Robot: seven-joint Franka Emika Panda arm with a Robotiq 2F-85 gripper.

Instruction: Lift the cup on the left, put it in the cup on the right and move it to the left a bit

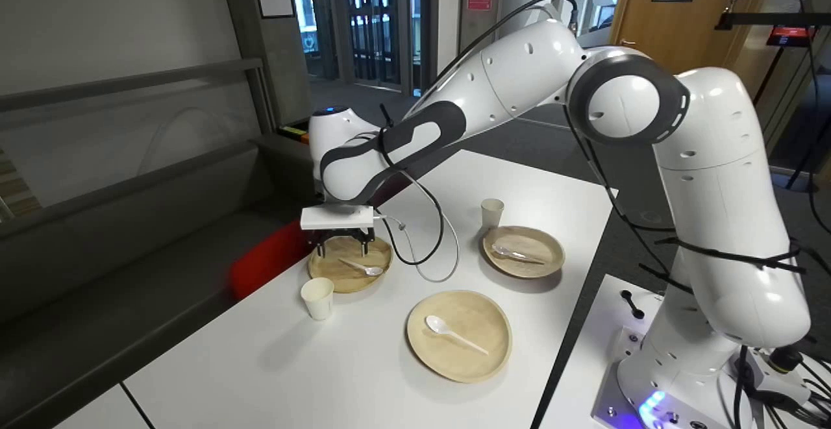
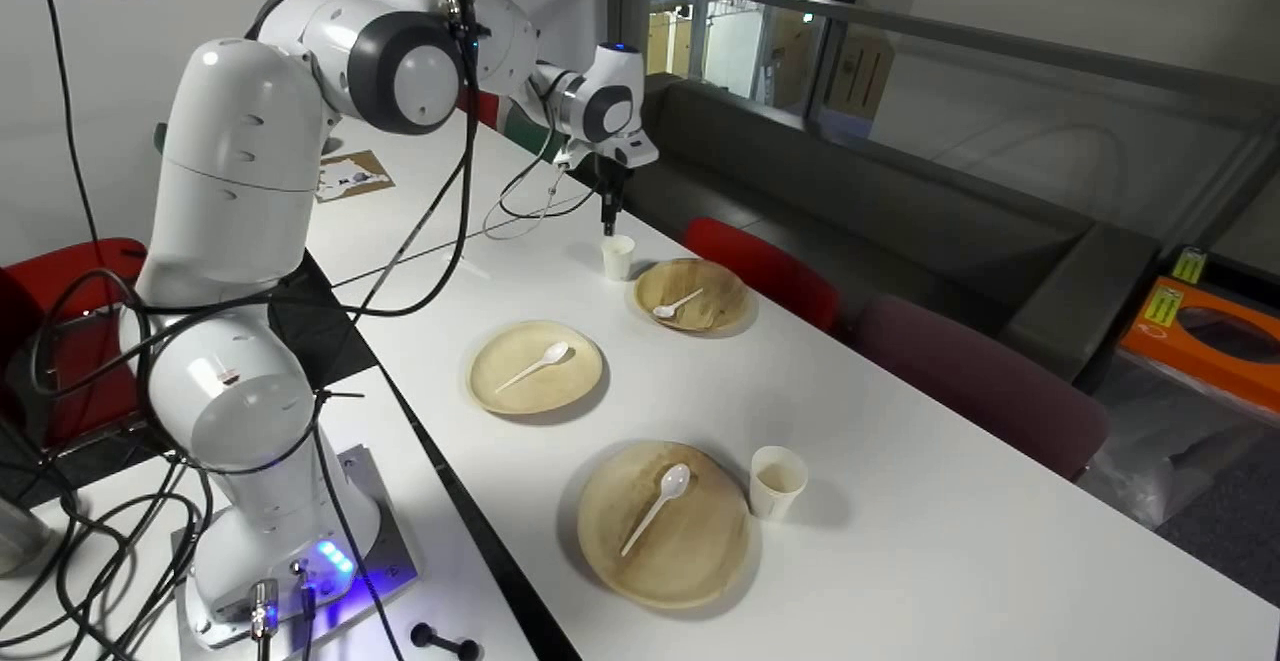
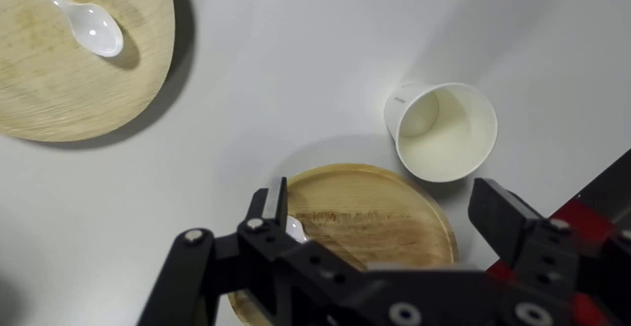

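Two pale paper cups stand upright and apart on the white table. One cup point(image 1: 318, 299) point(image 2: 618, 258) is near the table's bench-side edge, beside a wooden plate; it also shows in the wrist view point(image 3: 443, 131), its open mouth facing the camera. The second cup point(image 1: 491, 213) point(image 2: 777, 484) stands beside another wooden plate and is outside the wrist view. My gripper point(image 1: 342, 252) point(image 2: 608, 226) point(image 3: 379, 190) is open and empty, above the table near the bench-side cup and its plate. In the wrist view the cup lies just beyond the fingertips, towards the right finger.
Three wooden plates point(image 1: 350, 283) point(image 1: 459, 364) point(image 1: 545, 241) lie on the table, each with a white spoon. A red chair point(image 2: 765, 266) and a dark purple chair point(image 2: 980, 381) stand at the bench-side edge. Loose cables point(image 1: 448, 247) hang from the arm near the tabletop.
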